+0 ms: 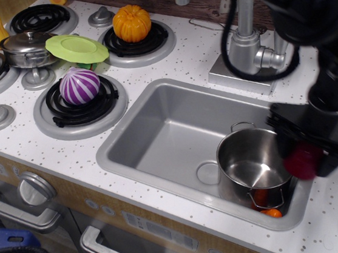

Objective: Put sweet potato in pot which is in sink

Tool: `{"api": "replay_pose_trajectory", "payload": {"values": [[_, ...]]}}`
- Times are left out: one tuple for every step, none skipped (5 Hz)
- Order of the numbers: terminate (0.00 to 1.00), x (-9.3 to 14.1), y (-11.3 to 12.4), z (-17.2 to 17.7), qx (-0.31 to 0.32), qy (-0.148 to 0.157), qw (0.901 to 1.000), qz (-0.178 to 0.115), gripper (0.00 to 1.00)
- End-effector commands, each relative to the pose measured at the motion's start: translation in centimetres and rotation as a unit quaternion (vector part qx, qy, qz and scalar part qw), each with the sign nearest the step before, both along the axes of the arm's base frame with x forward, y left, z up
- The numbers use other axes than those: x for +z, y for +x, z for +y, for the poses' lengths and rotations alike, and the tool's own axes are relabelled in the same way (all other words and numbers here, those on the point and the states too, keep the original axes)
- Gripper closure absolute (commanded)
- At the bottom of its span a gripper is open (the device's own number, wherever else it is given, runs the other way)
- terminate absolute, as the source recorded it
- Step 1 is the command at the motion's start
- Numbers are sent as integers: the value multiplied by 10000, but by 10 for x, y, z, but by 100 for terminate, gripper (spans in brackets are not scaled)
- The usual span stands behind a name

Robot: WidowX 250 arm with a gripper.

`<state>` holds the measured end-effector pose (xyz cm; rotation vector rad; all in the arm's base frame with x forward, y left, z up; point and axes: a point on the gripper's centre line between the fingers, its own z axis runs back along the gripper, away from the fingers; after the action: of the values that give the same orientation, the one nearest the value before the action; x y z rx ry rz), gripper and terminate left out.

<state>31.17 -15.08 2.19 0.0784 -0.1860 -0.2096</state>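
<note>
The dark red-magenta sweet potato (301,161) is held in my black gripper (309,147), which is shut on it, blurred by motion. It hangs at the right rim of the shiny steel pot (252,161), just above rim height. The pot stands upright in the front right corner of the grey sink (157,134), with wire loop handles at back and front. The pot's inside looks empty. My arm and its black cable come down from the upper right.
Small orange items (271,212) lie in the sink beside the pot. A faucet (246,44) stands behind the sink. On the stove are a purple-and-white striped bulb (79,85), an orange pumpkin (131,22), a green plate (76,48) and a lidded steel pot (27,48).
</note>
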Motion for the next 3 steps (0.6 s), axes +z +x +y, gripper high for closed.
{"api": "replay_pose_trajectory", "payload": {"values": [[0, 46, 5, 20, -430, 101, 9989, -143, 100], [0, 44, 6, 39, -741, 173, 9968, -248, 0], [0, 44, 6, 39, -741, 173, 9968, -248, 0]]}}
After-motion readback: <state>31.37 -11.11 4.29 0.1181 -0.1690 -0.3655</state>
